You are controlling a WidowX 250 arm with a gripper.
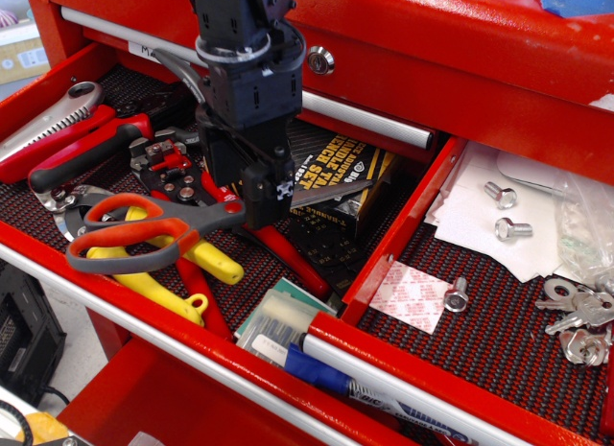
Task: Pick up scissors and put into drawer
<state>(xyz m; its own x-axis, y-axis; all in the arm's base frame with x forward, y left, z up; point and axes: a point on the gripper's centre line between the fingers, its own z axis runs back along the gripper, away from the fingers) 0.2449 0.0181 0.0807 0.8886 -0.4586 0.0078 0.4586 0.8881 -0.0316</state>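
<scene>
The scissors (pixel 197 223), with orange-and-grey looped handles and long silver blades, lie flat on top of other tools in the left compartment of the open red drawer (pixel 182 339). The handles point to the front left. The blade tip (pixel 360 186) rests on a black-and-yellow box. My black gripper (pixel 245 201) has come down from above onto the scissors just right of the pivot. Its fingers (pixel 269 192) appear apart, standing on either side of the blades and hiding that stretch of them.
Yellow-handled pliers (pixel 211 264) and red-handled pliers (pixel 293 259) lie under the scissors. A black-and-yellow box (pixel 336 163) sits behind, a saw (pixel 48 120) at far left. A red divider (pixel 398 237) separates the right compartment with bolts (pixel 504 197), papers and keys (pixel 576 321).
</scene>
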